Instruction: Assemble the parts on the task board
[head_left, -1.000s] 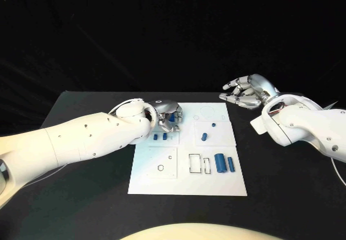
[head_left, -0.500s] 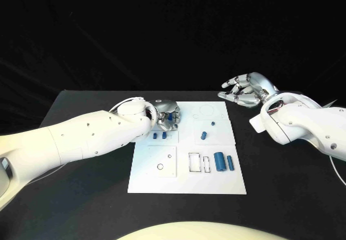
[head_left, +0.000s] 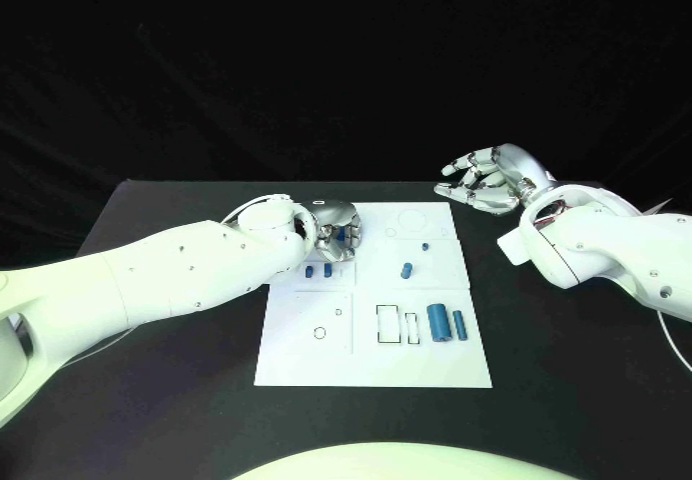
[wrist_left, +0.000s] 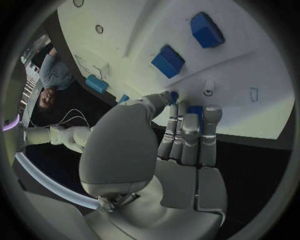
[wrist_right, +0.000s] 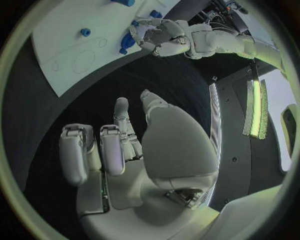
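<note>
The white task board (head_left: 375, 350) lies mid-table. My left hand (head_left: 335, 232) hovers over its far left corner, fingers curled in, pinching a small blue part (wrist_left: 174, 95) at the fingertips. Two blue blocks (head_left: 320, 270) sit on the board just below that hand and show again as blue blocks (wrist_left: 169, 61) in the left wrist view. A small blue peg (head_left: 428, 247), an oblong blue part (head_left: 408, 269), a thick blue cylinder (head_left: 437, 324) and a slimmer cylinder (head_left: 460, 323) lie on the board's right half. My right hand (head_left: 495, 180) hangs open, holding nothing, beyond the far right corner.
The black table (head_left: 173, 330) surrounds the board. Rectangular slots (head_left: 391, 325) and round holes (head_left: 320, 332) mark the board's near half, and a ring outline (head_left: 415, 217) its far edge. My left hand (wrist_right: 159, 37) is seen over the board (wrist_right: 69, 50) in the right wrist view.
My left hand has curled its fingers tighter, so the blue part in them shows less. My right hand has stayed where it was.
</note>
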